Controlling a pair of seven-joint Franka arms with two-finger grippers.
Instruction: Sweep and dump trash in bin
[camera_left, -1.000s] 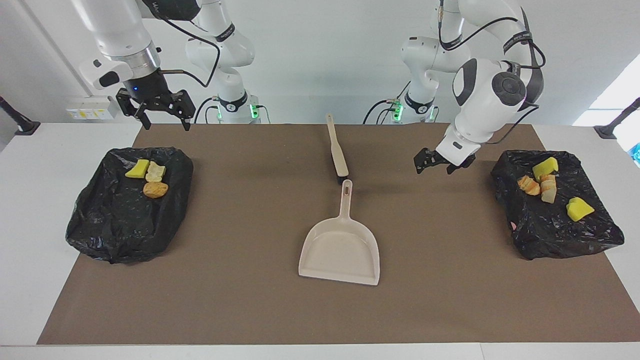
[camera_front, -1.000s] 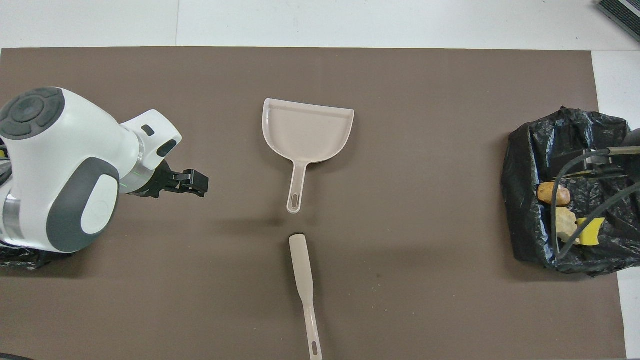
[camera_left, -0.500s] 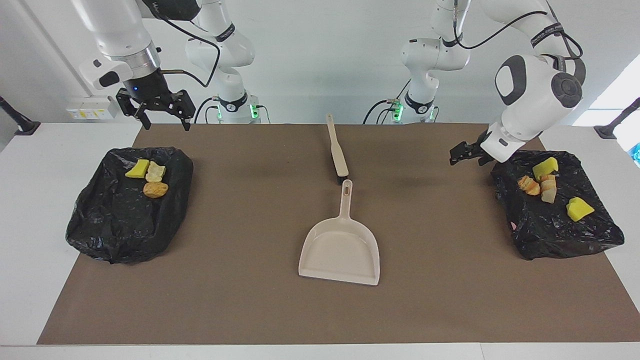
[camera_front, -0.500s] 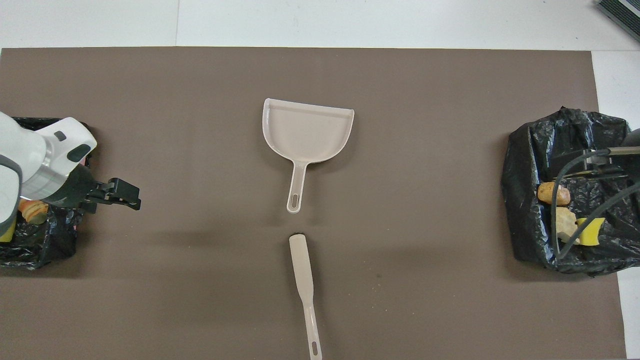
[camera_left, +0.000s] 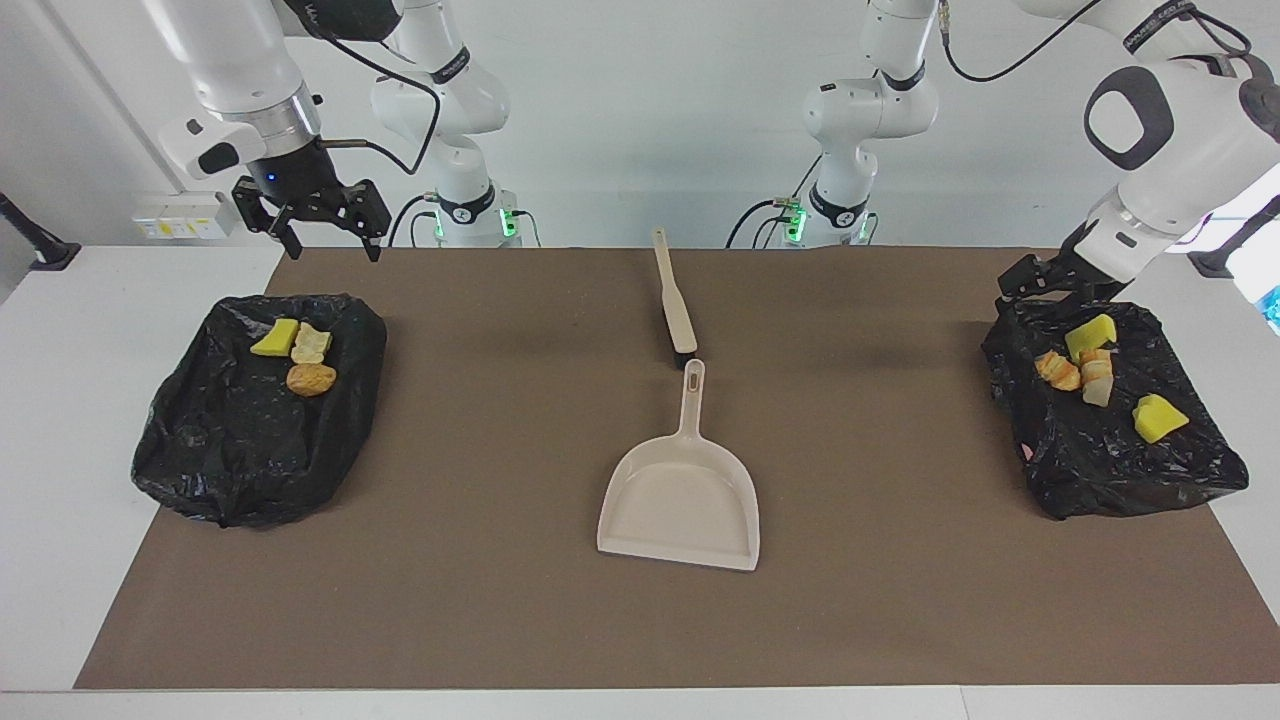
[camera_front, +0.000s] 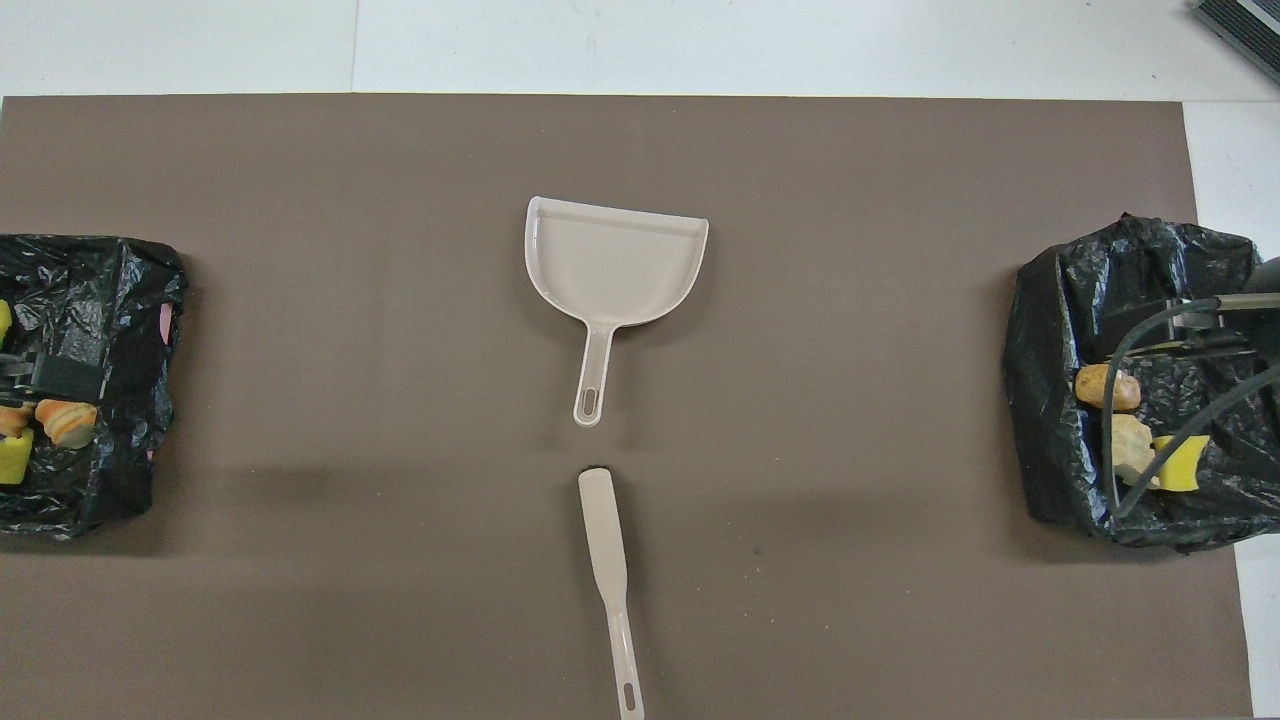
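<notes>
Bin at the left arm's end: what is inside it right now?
On the black liner of the bin lie two yellow sponge chunks and tan bread lumps. The left gripper hangs over its edge nearest the robots, covering a bit of liner there.

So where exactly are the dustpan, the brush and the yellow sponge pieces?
dustpan (camera_left: 680, 500): facing view, on the flat pan.
brush (camera_left: 675, 312): facing view, on the wide middle of its stick.
yellow sponge pieces (camera_left: 1160, 417): facing view, on the top face of one chunk lying on a black bag.
</notes>
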